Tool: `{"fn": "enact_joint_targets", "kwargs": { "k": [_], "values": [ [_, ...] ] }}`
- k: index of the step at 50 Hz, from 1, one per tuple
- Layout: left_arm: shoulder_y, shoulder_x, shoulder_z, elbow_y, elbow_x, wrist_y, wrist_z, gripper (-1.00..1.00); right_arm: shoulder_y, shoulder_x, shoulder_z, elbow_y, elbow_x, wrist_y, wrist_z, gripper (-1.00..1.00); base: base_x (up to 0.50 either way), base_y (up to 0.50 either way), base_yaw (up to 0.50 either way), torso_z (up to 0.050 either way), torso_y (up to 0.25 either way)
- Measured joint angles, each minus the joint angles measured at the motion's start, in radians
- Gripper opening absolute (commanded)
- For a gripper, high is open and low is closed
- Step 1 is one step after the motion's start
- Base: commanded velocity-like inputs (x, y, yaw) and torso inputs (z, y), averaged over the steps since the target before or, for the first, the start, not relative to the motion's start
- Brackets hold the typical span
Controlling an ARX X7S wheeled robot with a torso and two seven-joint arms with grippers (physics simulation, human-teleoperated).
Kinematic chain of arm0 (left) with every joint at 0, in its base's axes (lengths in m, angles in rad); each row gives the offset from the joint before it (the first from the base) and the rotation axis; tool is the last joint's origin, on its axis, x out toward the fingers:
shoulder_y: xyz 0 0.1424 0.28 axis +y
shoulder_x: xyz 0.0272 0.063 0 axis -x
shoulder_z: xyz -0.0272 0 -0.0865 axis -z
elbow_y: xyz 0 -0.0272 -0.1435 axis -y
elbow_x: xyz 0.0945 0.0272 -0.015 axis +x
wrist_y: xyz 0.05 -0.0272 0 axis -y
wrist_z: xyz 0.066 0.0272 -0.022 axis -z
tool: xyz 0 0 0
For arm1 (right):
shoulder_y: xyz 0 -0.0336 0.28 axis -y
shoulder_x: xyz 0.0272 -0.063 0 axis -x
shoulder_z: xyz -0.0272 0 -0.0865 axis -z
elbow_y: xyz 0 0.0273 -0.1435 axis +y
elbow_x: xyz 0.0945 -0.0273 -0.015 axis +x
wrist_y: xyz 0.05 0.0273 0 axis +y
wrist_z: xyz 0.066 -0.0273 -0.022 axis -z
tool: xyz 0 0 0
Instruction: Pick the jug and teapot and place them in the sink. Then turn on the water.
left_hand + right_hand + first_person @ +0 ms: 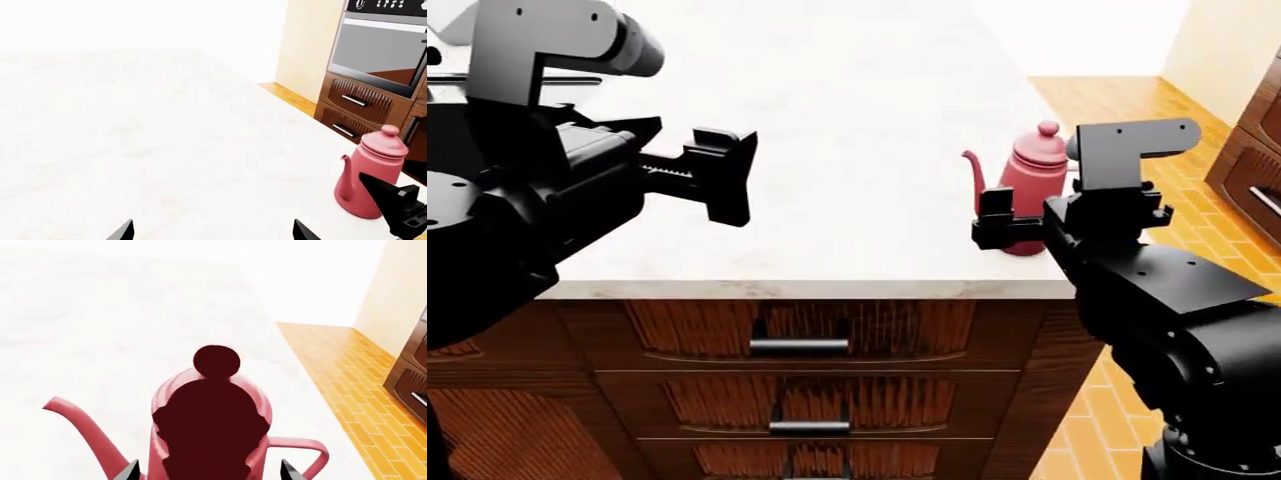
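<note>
A pale marble table (827,150) fills most of the scene, with wooden drawers below its front edge. The pink-red teapot (1030,185) stands upright near the table's front right corner, close to the edge beside an orange tiled floor (1121,110). Its thin spout curves toward the robot's left and its handle points the other way.

The right end effector (1004,222) sits just in front of the teapot, at body height. In the right wrist view its two black fingertips (131,471) show spread wide on either side of the teapot's body, so it is released and grasping nothing. Whether the fingers already touch the pot is hard to tell from here.

The left end effector (723,176) hovers over the table well to the left, also spread apart and empty. In its own wrist view the teapot (371,175) appears off to one side, with an oven (380,45) beyond. The jug, the sink and the tap are not visible in any view.

Likely risks: the pot stands near the table's edge, so a forward nudge from a fingertip could tip it or slide it off. The body tapers upward, so a high grip may slip. Closing off-centre could snag the thin handle or spout and twist the pot.
</note>
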State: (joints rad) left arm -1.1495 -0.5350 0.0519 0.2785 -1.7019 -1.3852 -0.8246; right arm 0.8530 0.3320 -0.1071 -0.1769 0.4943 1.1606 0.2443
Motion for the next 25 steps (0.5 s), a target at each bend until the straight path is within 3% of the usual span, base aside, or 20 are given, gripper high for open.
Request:
{"fn": "enact_joint_targets", "kwargs": {
  "k": [13,14,25],
  "values": [
    [0.003,-0.005,0.013,0.0,0.004,0.016,0.01,1.0,0.037,-0.018,-0.054,0.153,-0.036,-0.122,-0.027,1.0,0.0,0.0,0.0,0.0,0.0],
    [0.004,-0.006,0.014,0.001,0.005,0.017,0.011,1.0,0.039,-0.019,-0.056,0.162,-0.038,-0.129,-0.028,-1.0,0.0,0.0,0.0,0.0,0.0],
    [0.014,-0.012,0.02,0.006,0.011,0.032,0.02,1.0,0.049,-0.025,-0.062,0.202,-0.043,-0.166,-0.024,-1.0,0.0,0.0,0.0,0.0,0.0]
  ]
}}
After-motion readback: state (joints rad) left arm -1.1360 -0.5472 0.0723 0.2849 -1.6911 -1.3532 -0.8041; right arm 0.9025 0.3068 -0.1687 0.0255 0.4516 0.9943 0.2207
